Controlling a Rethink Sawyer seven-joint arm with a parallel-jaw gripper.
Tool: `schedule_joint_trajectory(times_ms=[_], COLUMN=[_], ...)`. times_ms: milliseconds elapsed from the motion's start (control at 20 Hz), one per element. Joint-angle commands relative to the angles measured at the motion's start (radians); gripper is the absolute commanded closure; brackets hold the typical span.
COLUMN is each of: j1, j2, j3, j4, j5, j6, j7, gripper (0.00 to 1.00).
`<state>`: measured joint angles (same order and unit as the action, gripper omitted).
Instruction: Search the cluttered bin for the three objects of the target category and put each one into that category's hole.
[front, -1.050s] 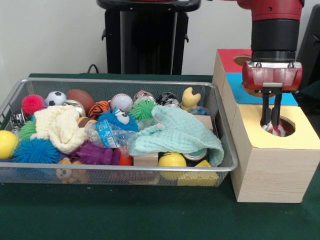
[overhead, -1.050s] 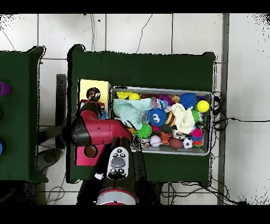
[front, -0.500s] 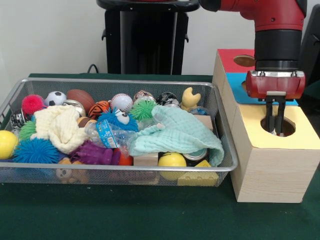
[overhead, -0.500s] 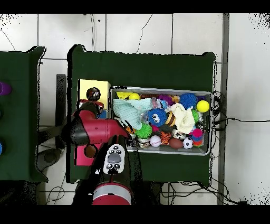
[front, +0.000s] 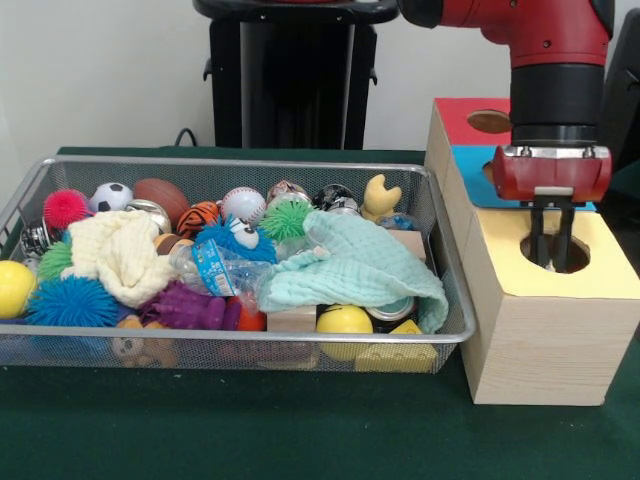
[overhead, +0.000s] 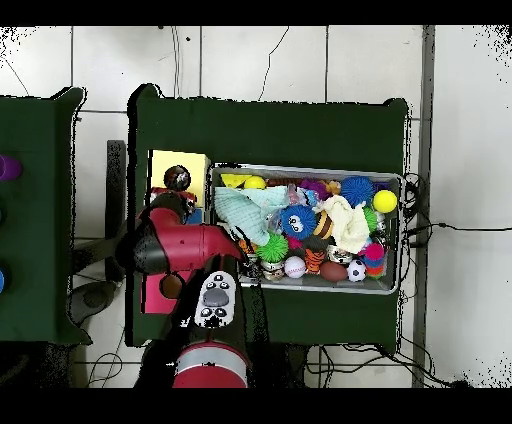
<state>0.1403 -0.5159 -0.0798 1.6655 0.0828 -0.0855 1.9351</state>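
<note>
My gripper (front: 552, 262) hangs nearly shut over the round hole (front: 556, 251) in the yellow top of the wooden box (front: 540, 340), its fingertips at the hole's mouth with nothing between them. In the overhead view the red arm (overhead: 180, 248) hides the gripper, and the yellow hole (overhead: 177, 179) shows dark beyond it. The wire bin (front: 230, 162) to the left holds a heap: a mint cloth (front: 360, 265), a cream cloth (front: 120, 250), a blue fuzzy toy (front: 235, 238), a plastic bottle (front: 210, 268), a soccer ball (front: 112, 195), a football (front: 162, 197), a baseball (front: 243, 204) and spiky balls.
Behind the yellow section the box has a blue section (front: 470, 170) and a red section with its own hole (front: 490, 121). The bin's right wall (front: 450, 250) stands close to the box. Green cloth covers the table (front: 300, 430). A black stand (front: 290, 70) rises behind the bin.
One second ago the gripper was shut on a small white-and-red object down in the yellow hole. It has since sunk slightly, and the object is out of sight.
</note>
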Motion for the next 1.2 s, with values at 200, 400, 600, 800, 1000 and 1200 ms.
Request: schedule_joint_trajectory(times_ms=[200,400,600,800,1000,1200], j1=[-0.001,-0.005,-0.015,-0.021,-0.024,-0.022], j2=[0.098,0.099,0.099,0.097,0.089,0.082], j3=[0.013,0.020,0.032,0.037,0.037,0.030], j4=[0.059,0.063,0.066,0.068,0.073,0.075], j5=[-0.011,-0.006,-0.009,-0.012,-0.014,-0.017], j6=[0.045,0.050,0.051,0.054,0.063,0.072], j7=[0.133,0.139,0.138,0.137,0.133,0.127], gripper=[0.00,0.00,0.00,0.00,0.00,0.00])
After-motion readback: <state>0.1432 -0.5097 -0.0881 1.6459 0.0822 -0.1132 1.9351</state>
